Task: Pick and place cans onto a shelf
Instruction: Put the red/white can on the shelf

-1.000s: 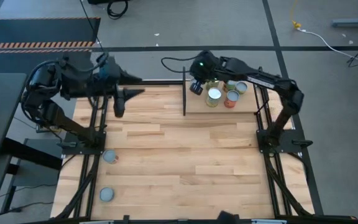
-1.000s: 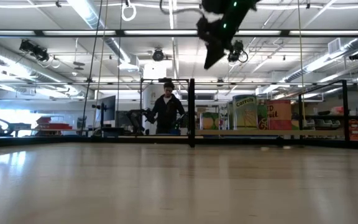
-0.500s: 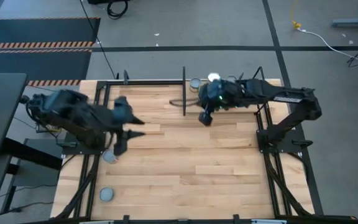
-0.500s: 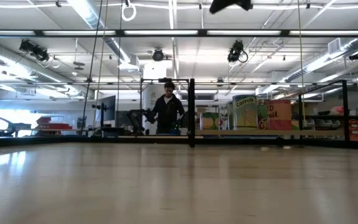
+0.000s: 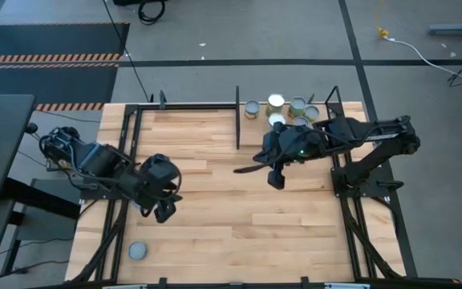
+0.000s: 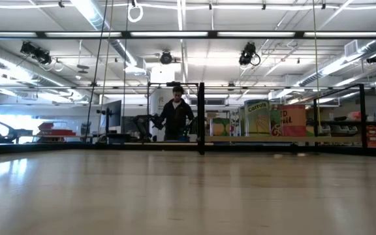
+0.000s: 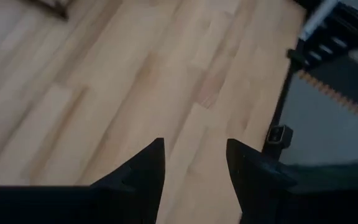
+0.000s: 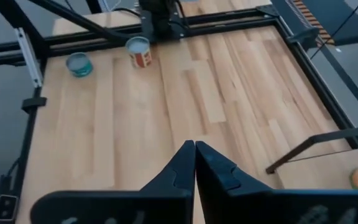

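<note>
two hands are seen over the bench [image 5: 239,209], and neither is carrying a can. the left hand [image 7: 194,163] is held high by the bench's left edge, its fingers spread apart with bare planks between them, presumably set for a can underneath, though none is shown in its wrist view. the right hand [image 8: 194,163] is hung near mid-bench, fingers pressed together on nothing, pointed across at the left side, where a red-labelled can [image 8: 140,52] and a teal-topped can [image 8: 78,63] are stood just beside each other. a cluster of cans [image 5: 283,108] is gathered on the shelf [image 5: 251,128] in the far right corner, packed close so room is left for more. one lone can [image 5: 137,251] is left near the front left corner. the red-labelled can is hidden under the left arm in the high view. from the low view a distant person [image 6: 176,119] and cans on the shelf are made out; both arms are cut off above it.
</note>
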You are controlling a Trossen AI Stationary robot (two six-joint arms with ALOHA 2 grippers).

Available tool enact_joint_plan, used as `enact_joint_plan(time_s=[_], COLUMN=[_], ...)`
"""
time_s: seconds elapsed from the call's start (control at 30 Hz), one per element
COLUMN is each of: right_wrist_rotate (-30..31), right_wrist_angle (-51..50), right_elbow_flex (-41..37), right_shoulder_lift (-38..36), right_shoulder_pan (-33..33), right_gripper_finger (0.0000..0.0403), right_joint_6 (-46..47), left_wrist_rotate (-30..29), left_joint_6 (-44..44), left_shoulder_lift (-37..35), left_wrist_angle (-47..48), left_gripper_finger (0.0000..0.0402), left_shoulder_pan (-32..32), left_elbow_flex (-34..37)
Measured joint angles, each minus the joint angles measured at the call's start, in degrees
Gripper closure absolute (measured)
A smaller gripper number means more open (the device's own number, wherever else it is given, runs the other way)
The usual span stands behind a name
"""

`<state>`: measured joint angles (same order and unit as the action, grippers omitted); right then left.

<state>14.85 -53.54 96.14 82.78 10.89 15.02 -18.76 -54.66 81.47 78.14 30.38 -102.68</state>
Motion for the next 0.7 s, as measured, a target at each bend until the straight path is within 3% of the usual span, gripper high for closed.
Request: enact_joint_plan(time_s=[0.33,0.53,0.7], right_wrist_rotate=[0.0,-0.2,-5.5], right_wrist_angle=[4.7,4.1,3.1], right_elbow_flex=[0.0,0.0,0.0], right_shoulder_lift=[0.6,0.6,0.6], right_shoulder_pan=[0.8,0.8,1.2], right_gripper_finger=[0.0387,0.0385,0.0385], right_joint_6=[6.4,2.7,-1.6], left_wrist_rotate=[3.4,4.9,5.2], left_joint_6=[-18.2,-30.5,-38.3], left_shoulder_lift=[0.9,1.9,3.8], left_wrist_angle=[5.1,10.5,11.4], left_gripper_finger=[0.0225,0.0225,0.0225], left_shoulder_pan=[10.2,18.1,24.0], left_elbow_flex=[0.0,0.0,0.0])
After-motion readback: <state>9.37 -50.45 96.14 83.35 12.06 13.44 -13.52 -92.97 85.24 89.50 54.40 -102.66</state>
